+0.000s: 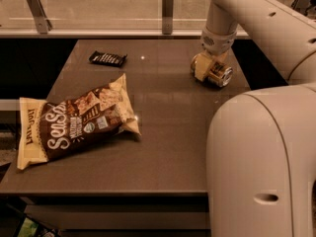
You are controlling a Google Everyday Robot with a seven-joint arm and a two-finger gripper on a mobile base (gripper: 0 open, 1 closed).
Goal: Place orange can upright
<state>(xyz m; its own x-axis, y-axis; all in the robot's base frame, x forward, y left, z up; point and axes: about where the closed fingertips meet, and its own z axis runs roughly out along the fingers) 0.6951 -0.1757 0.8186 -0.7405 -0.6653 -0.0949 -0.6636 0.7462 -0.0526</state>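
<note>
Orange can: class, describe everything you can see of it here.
The orange can is a small metal drink can, coppery-orange with a silver end facing the lower right. It lies on its side, not upright, at the far right of the brown table. The gripper reaches from above and is closed around it.

A dark brown table [168, 147] is seen, on which three things are laid. A brown and cream chip bag [74, 125] is spread flat at the front left (its left end reaches past the table's left edge). A small dark wrapped bar [107, 59] is placed near the back left, well apart from the bag. At the back right, the orange can [219, 74] is found on its side, clasped by the gripper [210, 65].
</note>
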